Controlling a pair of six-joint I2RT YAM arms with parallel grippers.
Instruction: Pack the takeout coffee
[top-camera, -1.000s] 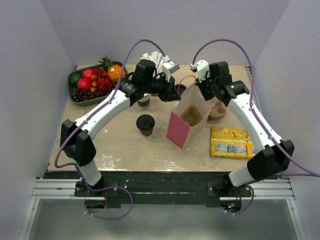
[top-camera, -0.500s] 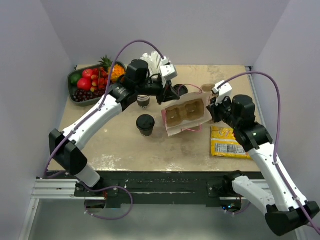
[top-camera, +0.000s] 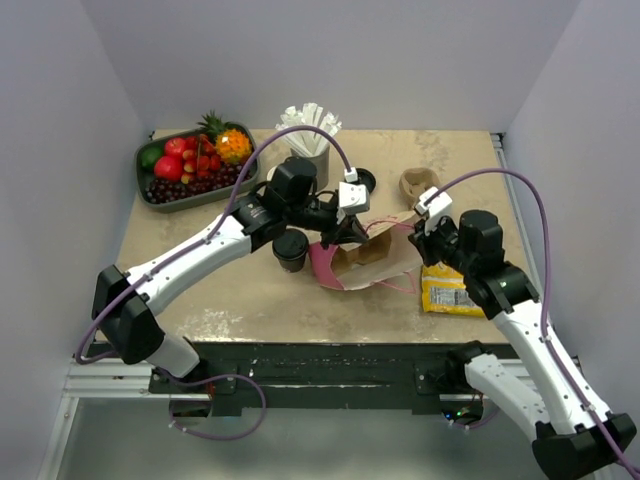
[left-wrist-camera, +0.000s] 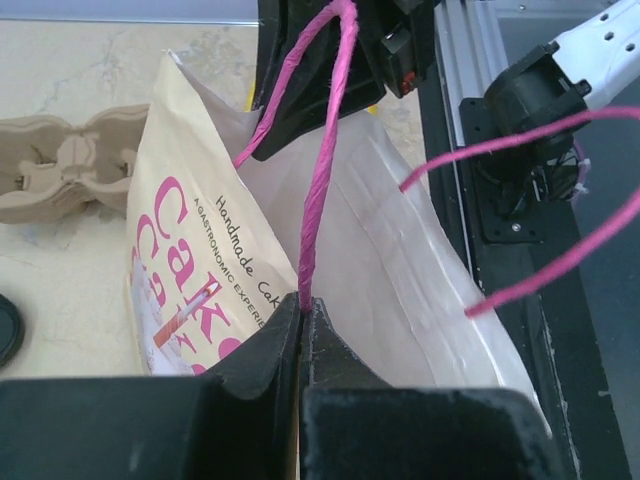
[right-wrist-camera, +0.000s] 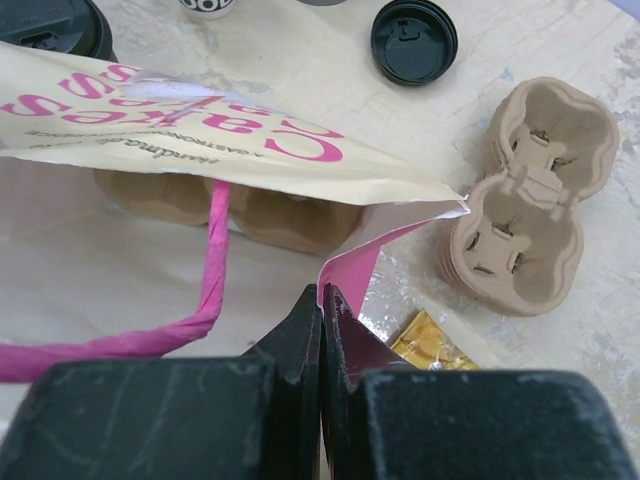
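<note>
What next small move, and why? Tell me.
Probably open both grips to leave the bag upright: the left gripper pinches its pink handle, the right gripper its edge, the bag is already upright, and the takeout coffee stands outside it.

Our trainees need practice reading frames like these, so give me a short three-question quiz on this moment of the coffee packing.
1. What is the left tool pinching?
2. True or false: the takeout coffee is already inside the paper bag.
3. The paper bag: A stands upright; B is tipped on its side; C is folded flat.

Key: 1, the bag's pink handle. 2, false; the coffee stands on the table beside the bag. 3, A.
</note>
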